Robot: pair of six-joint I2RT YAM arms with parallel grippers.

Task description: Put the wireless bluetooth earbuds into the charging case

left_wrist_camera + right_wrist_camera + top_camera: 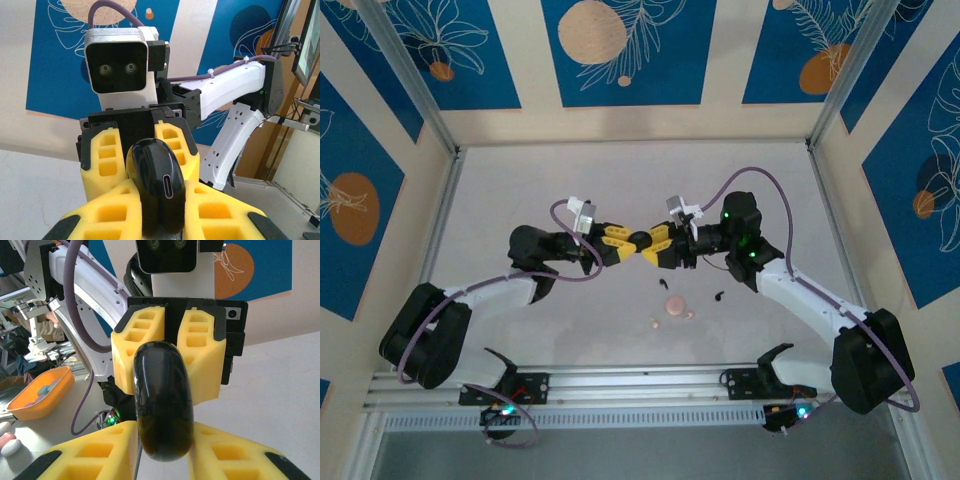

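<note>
Observation: charging case (638, 240), black and rounded, is held in mid-air above the table (520, 200), between the two arms. The left tool (623, 246) is clenched on it; in the left wrist view its yellow fingers (115, 210) are pressed against both sides of the case, whose port end is turned to the camera. The right tool (654, 243) is set around the opposite end, pads (235, 455) close on either side; whether contact is made cannot be told. On the table nearby, apart from the case, black earbuds (720, 296) are seen to the right and pale pink earbuds (655, 322) nearer the bases, beside a larger pink round piece (674, 304).
</note>
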